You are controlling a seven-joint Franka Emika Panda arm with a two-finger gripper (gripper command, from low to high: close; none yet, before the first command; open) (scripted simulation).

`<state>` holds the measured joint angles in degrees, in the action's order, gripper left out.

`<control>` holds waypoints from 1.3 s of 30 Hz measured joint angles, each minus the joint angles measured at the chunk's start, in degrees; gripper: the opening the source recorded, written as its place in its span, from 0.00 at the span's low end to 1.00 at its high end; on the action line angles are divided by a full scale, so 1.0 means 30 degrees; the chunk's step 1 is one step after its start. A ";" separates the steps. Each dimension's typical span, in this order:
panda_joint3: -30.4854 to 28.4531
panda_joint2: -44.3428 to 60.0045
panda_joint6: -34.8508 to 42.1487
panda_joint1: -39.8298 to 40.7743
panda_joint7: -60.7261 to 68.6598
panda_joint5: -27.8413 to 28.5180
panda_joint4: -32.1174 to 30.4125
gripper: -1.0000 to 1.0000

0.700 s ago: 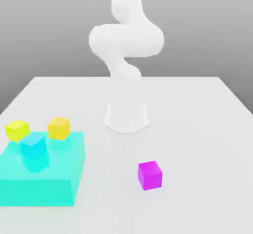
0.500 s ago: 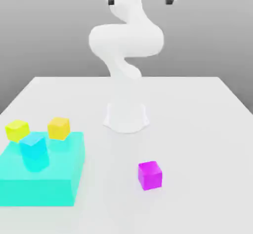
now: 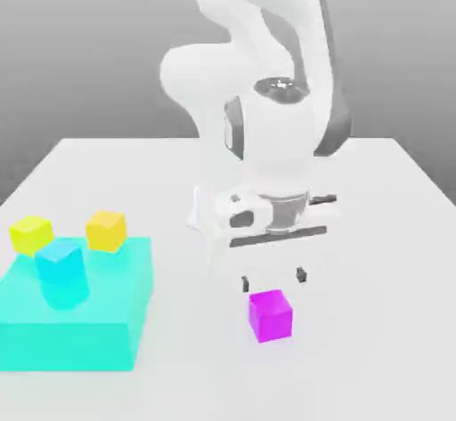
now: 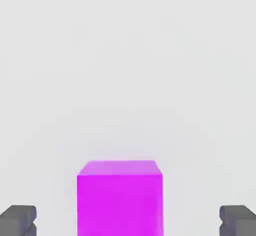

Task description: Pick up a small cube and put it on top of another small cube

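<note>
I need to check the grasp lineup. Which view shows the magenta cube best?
The hand view: the magenta cube looms large, centred between the open jaws, apart from both. The exterior view shows it small on the table, just below the gripper.

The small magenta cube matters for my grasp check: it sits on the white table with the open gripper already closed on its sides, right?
Not quite. The small magenta cube does sit on the white table, but the gripper hovers just above it, open. In the hand view its dark fingertips stand wide of the cube's sides, touching nothing.
</note>
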<state>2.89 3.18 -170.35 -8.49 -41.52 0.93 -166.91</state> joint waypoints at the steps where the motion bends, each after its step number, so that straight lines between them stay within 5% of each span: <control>1: -0.0165 0.0725 -0.0597 -0.0113 -0.0136 0.0197 0.0086 0.50; 4: -0.0737 0.2831 -0.2347 -0.0656 -0.0251 0.0339 0.0406 0.50; 5: -0.0835 0.3240 -0.2687 -0.0747 -0.0290 0.0383 0.0472 0.00; 12: -0.0835 0.3202 -0.2654 -0.0731 -0.0377 0.0488 0.0466 0.00; 20: -0.0493 -0.1882 0.1591 -0.0496 0.0275 -0.0337 -0.0374 0.00; 39: -0.7340 -1.4115 1.3724 1.0785 0.5780 0.4776 -0.0281 0.00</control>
<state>-19.13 -39.16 -129.17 23.86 -24.18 15.26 -167.76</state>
